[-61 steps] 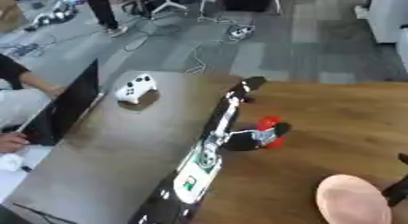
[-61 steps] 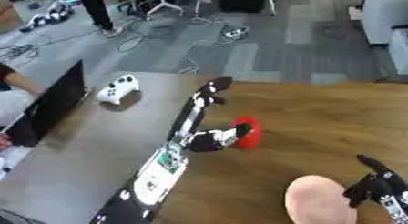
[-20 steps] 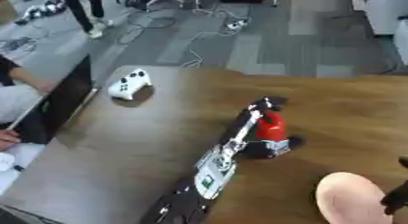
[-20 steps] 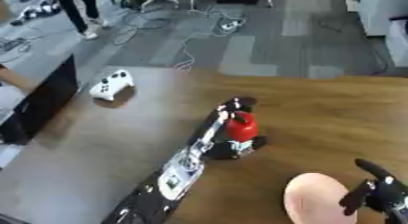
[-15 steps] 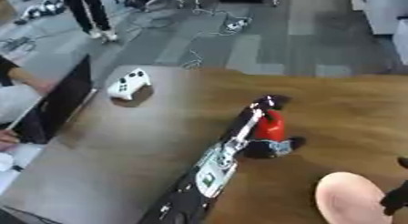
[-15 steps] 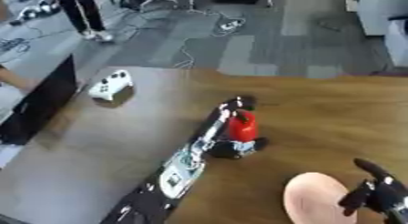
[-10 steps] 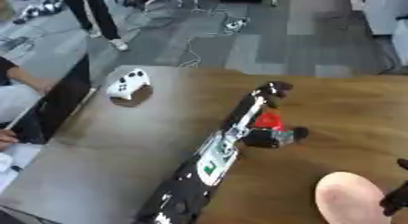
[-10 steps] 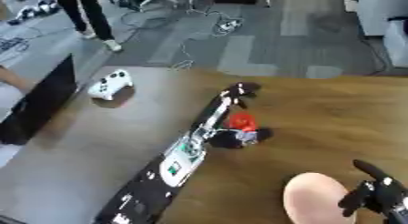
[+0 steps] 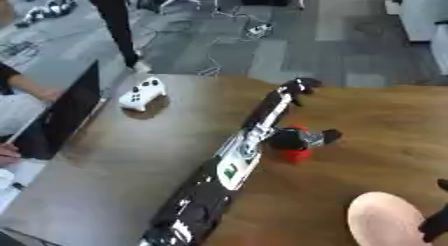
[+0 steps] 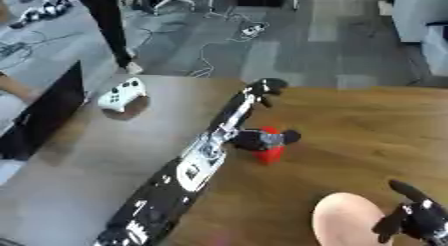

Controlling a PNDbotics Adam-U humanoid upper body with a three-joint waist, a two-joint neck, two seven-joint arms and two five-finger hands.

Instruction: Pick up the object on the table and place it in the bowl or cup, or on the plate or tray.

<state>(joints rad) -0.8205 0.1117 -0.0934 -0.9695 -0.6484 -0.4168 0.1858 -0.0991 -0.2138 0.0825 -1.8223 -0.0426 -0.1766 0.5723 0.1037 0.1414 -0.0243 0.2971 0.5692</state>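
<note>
left hand (image 9: 300,138) fingers open near red object (image 9: 296,153)

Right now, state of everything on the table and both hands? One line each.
Small red object: upright on the wooden table, left hand close by.
Left hand: open near the red object.
Right hand: idle at the lower right corner, fingers relaxed.
Pale pink round dish: nothing on it.
White game controller: lying untouched.

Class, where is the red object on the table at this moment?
In the left eye view the red object stands near the middle of the wooden table, by the left hand, whose fingers are open; the pink plate lies nearer, to the right.
</note>
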